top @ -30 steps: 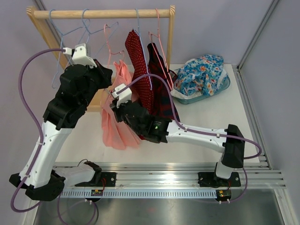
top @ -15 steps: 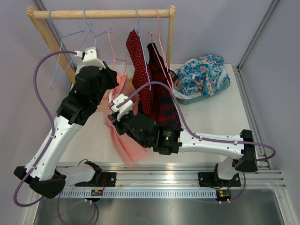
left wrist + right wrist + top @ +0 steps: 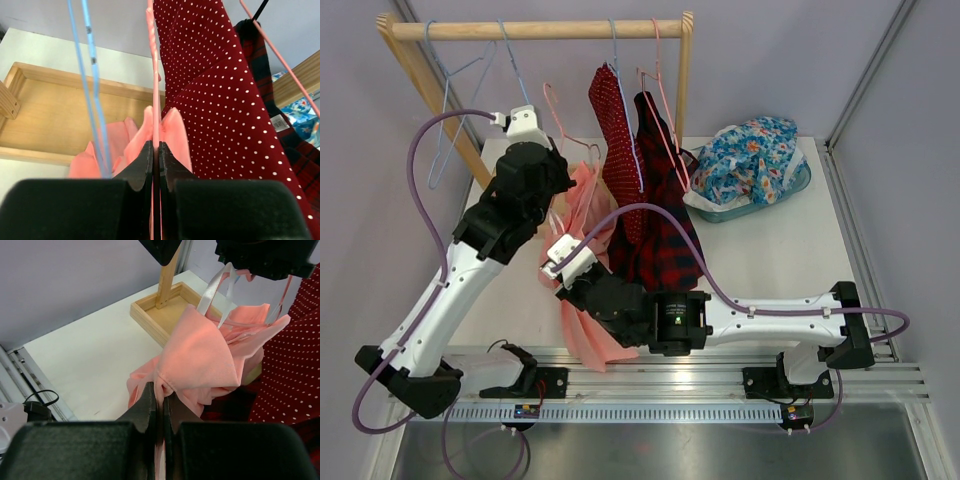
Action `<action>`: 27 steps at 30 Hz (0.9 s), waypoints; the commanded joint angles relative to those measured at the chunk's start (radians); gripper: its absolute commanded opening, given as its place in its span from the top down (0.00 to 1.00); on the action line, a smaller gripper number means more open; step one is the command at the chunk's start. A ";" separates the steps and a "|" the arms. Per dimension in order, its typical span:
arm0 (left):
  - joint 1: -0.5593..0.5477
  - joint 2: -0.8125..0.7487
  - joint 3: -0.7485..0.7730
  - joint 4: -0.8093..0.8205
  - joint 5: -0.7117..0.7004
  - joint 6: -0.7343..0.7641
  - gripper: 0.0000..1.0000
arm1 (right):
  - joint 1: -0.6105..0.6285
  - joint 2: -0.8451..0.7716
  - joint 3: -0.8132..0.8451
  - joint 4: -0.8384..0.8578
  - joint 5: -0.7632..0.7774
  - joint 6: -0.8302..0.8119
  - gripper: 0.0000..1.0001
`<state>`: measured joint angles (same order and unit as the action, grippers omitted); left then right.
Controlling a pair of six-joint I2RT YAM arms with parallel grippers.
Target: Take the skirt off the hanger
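The pink skirt [image 3: 582,215] hangs from a pink wire hanger [image 3: 563,115] that is below the rod, not on it. My left gripper [image 3: 558,190] is shut on the hanger wire [image 3: 154,95], with skirt fabric [image 3: 175,132] bunched below its fingertips [image 3: 145,155]. My right gripper [image 3: 570,292] is shut on a fold of the skirt [image 3: 205,355] and holds it low, toward the near edge. A white ribbon loop [image 3: 215,287] of the skirt still runs up to the hanger. The right gripper [image 3: 160,390] is below the left one.
A wooden rack [image 3: 540,30] holds blue hangers [image 3: 445,110], a red dotted garment [image 3: 615,130] and a dark plaid garment [image 3: 665,220] right beside the skirt. Its wooden base tray [image 3: 165,310] lies under the skirt. A basket of floral cloth [image 3: 750,160] stands at the back right.
The left gripper moved down with the pink hanger. The right gripper pulled the skirt toward the near edge, stretching it out.
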<state>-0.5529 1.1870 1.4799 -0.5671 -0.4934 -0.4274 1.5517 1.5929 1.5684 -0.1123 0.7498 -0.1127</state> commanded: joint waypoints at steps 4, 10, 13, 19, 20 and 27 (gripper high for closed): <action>0.024 0.060 0.049 0.224 -0.126 0.061 1.00 | 0.136 -0.109 0.055 0.142 -0.093 0.001 1.00; 0.024 0.059 0.287 0.002 -0.007 0.145 1.00 | 0.134 -0.174 -0.175 0.189 -0.018 0.085 1.00; 0.024 0.071 0.448 -0.149 0.079 0.177 1.00 | 0.130 -0.171 -0.223 0.198 0.094 0.100 1.00; 0.024 -0.082 0.347 -0.430 0.254 0.130 1.00 | -0.042 -0.198 -0.237 0.149 -0.012 0.199 1.00; 0.024 -0.117 0.312 -0.445 0.277 0.124 1.00 | -0.073 -0.200 -0.238 0.154 -0.029 0.191 1.00; 0.024 -0.328 0.074 -0.542 0.525 0.118 1.00 | -0.335 -0.110 -0.131 0.120 -0.162 0.162 1.00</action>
<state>-0.5308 0.9081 1.5925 -1.0805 -0.1463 -0.3077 1.2877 1.4612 1.3449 -0.0399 0.6670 0.0280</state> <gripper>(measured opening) 0.031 0.043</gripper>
